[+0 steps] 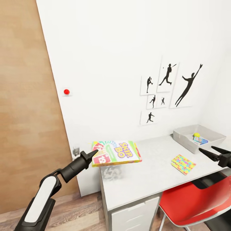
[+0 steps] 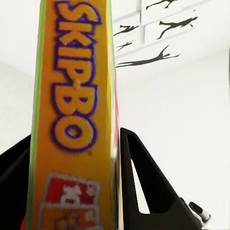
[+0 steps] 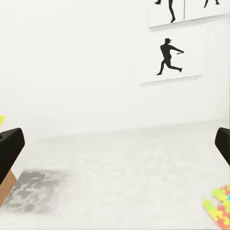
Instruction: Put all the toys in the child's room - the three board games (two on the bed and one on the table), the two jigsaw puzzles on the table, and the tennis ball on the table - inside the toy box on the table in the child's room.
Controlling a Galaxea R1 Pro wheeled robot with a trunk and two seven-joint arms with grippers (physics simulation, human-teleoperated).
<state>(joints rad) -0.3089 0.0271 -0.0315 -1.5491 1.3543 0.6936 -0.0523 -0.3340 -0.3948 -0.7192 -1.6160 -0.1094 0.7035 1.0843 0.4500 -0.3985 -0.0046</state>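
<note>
White wall and pale grey worktop point(image 1: 150, 173) frame the scene: the grey toy box point(image 1: 186, 138) sits far right, the left hand point(image 1: 95, 153) grips the orange Skip-Bo board game box point(image 1: 116, 153) above the worktop's left end, the right hand point(image 1: 211, 151) gapes empty.

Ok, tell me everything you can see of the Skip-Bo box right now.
The Skip-Bo box is a flat rectangular board game, cardboard by its look, with a green, red and white lid showing "SKIP BO" and card art, and a yellow-orange side. It lies roughly level in the air above the far-left corner of the white table, casting a shadow on it. The left tool is shut on its left end, a black finger pressed against each face. Nothing else touches it.
</note>
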